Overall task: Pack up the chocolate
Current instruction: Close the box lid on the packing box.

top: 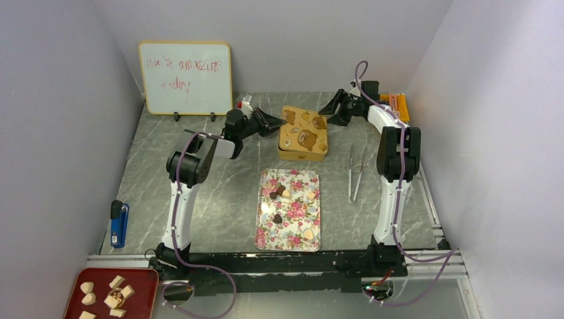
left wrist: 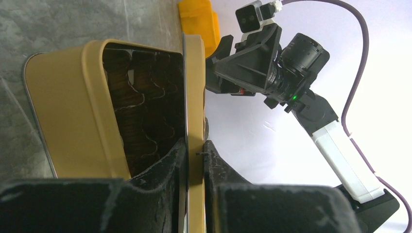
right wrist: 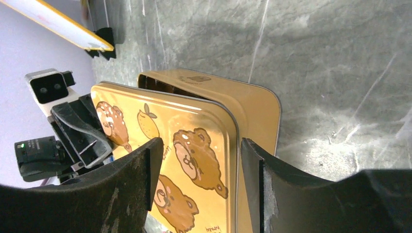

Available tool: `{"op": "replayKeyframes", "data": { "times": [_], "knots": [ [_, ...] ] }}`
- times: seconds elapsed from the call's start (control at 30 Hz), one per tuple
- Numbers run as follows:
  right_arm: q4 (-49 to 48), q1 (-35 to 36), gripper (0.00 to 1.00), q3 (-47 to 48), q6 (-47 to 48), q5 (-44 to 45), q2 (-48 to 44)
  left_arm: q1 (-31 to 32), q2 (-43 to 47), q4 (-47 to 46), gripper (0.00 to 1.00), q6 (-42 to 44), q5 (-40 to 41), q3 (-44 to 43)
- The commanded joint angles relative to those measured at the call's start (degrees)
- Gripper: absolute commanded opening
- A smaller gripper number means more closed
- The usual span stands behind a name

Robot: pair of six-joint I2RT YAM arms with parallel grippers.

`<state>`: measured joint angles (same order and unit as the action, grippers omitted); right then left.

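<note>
Left wrist view settles the main question: the left claw (left wrist: 195, 145) is clenched on the near edge of the lid (left wrist: 195, 87). The lid runs edge-on straight out from between its fingers. The tin (left wrist: 63, 116) sits just to one side of that grip with its mouth showing. Dark fluted paper cups line the inside, and no sweet shows in the cups that can be seen. The lid is pinched by its rim, I judge, because that thin lip is the only part narrow enough for the fingers, and lifting from one side peels it off the tin. Across the lid from that grip hovers the right claw (right wrist: 199, 155), jaws spread wide, with the bear-printed face of the lid showing between them. Whether its fingers touch the metal cannot be told, but it looks placed to steady the far side so the lid does not swing. The chocolate (top: 277, 218) is at neither claw: it lies loose on the flowered tray (top: 266, 232), well back from both claws towards the arm bases, a handful of dark and pale pieces. A pair of tweezers (top: 354, 174) lies beside that tray, behind the right claw — probably the tool for such small pieces. Packing has not begun — the tin must first be uncovered.
</note>
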<state>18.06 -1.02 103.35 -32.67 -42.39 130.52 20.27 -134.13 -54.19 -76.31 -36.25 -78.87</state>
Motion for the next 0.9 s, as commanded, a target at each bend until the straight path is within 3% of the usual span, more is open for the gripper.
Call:
{"op": "replayKeyframes", "data": {
  "times": [0.0,0.63,0.87],
  "knots": [
    [0.8,0.0,0.63,2.1,1.3,2.5,-0.6,-0.7,-0.4,-4.4,0.05,0.0,0.7,-0.1],
    [2.6,0.6,0.62,1.0,3.5,3.9,-2.7,-1.2,-0.7,-6.8,0.05,-1.3,0.8,2.4],
    [4.0,1.8,0.61,2.2,4.6,4.4,-2.4,-1.4,-0.5,-7.0,0.2,-1.4,0.9,3.1]
  ]
}}
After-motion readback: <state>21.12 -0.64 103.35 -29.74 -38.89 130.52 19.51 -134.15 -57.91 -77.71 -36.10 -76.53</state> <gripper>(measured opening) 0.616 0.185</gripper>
